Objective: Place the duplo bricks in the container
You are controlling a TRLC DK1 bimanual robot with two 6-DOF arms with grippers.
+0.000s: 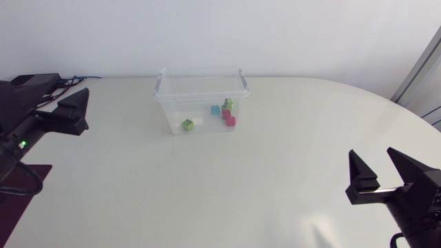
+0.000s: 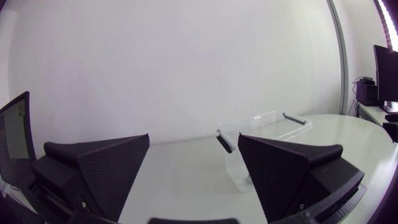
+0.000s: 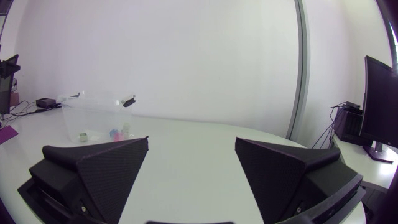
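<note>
- Left claw (image 2: pixel 193 144), matte black, is released: the wedge fingers stand wide apart with nothing between them. The arm is still moving at the left edge of the pale desk (image 1: pixel 269 186).
- Right claw (image 1: pixel 371 157) is also released and empty, and sits low at the desk's near right.
- Clear plastic container with grey handles (image 1: pixel 167 105) stands at the far middle, long axis across the desk. It lies ahead of both claws and well apart from them, nearer the left one.
- Every small duplo brick in view lies inside it: green brick (image 1: pixel 187 125), blue brick (image 1: pixel 215 109), pink brick (image 1: pixel 229 119).
- Judgement: the task looks complete, with no pick pending.
</note>
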